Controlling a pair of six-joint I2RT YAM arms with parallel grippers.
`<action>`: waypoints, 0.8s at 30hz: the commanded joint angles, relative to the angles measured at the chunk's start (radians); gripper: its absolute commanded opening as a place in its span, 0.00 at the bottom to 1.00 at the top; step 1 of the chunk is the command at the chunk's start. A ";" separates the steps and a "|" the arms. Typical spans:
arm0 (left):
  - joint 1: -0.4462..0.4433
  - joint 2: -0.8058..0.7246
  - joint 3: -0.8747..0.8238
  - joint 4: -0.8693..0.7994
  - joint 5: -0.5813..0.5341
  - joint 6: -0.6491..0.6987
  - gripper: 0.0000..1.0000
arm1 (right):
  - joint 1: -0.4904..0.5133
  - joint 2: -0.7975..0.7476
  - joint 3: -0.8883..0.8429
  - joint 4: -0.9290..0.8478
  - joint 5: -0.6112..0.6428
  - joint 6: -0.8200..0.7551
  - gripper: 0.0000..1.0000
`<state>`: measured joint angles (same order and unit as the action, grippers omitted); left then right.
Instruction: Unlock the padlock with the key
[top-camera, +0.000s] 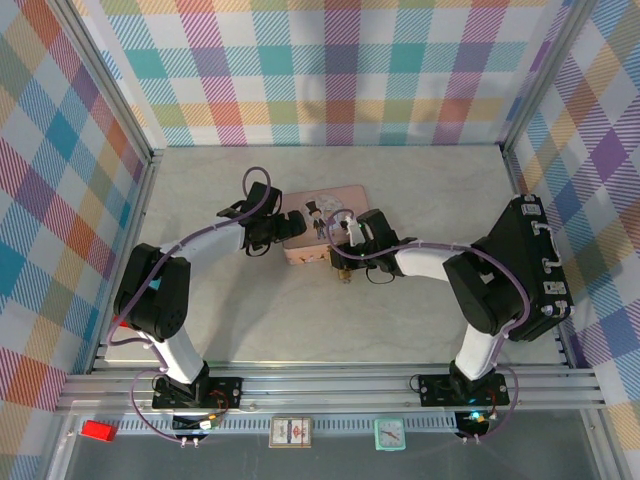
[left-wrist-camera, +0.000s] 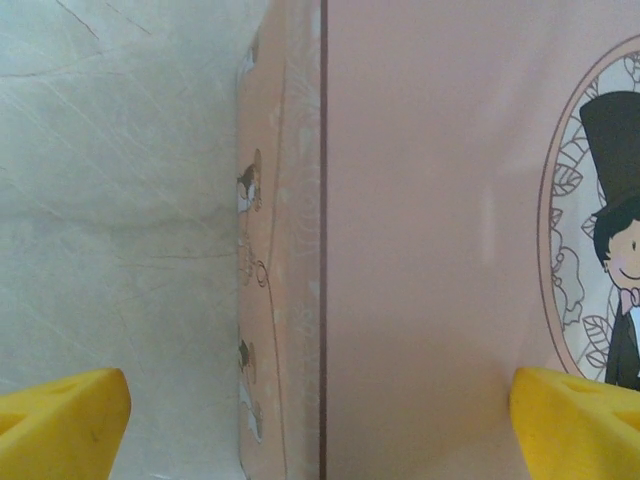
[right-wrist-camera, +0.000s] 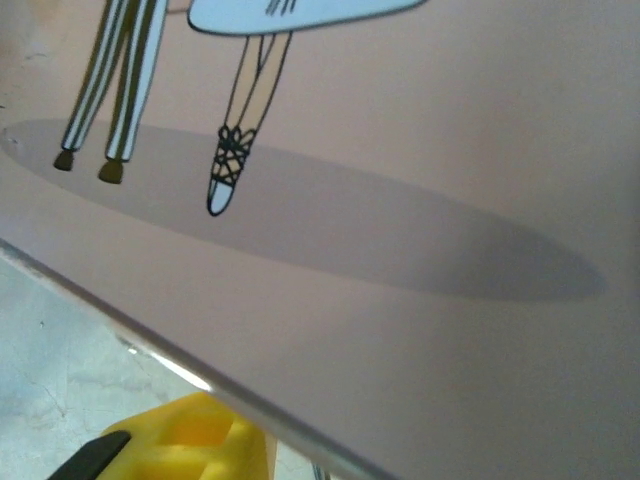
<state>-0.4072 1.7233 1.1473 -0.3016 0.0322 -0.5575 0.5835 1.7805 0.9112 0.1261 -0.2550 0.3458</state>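
The pink tin (top-camera: 322, 228) with a cartoon couple on its lid lies mid-table. A tiny brass-coloured thing, apparently the padlock (top-camera: 345, 273), sits at the tin's front edge, below my right gripper (top-camera: 346, 238). The right gripper is low at the right part of the tin's front edge. In the right wrist view one yellow finger (right-wrist-camera: 190, 440) pokes out under the lid's rim (right-wrist-camera: 150, 345) and the other is hidden. My left gripper (left-wrist-camera: 320, 425) is open and straddles the tin's left edge (left-wrist-camera: 322, 240), with one finger (left-wrist-camera: 60, 425) over the table and the other over the lid. I cannot make out the key.
The marble-pattern table (top-camera: 240, 310) is walled by checked panels on three sides. An aluminium rail (top-camera: 330, 385) runs along the near edge by the arm bases. Free surface lies in front of and behind the tin.
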 joint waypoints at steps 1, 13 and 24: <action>0.015 0.006 -0.045 -0.050 -0.106 -0.024 0.96 | -0.010 0.023 0.031 0.004 -0.027 -0.017 0.27; 0.017 -0.015 -0.124 -0.004 -0.118 -0.075 0.97 | -0.010 -0.006 -0.015 0.039 -0.015 0.066 0.14; -0.018 -0.081 -0.248 0.111 -0.109 -0.177 0.96 | -0.013 -0.024 -0.089 0.207 0.068 0.510 0.02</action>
<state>-0.4126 1.6363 0.9607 -0.0994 -0.0288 -0.7036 0.5896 1.7588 0.8337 0.2649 -0.2474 0.6827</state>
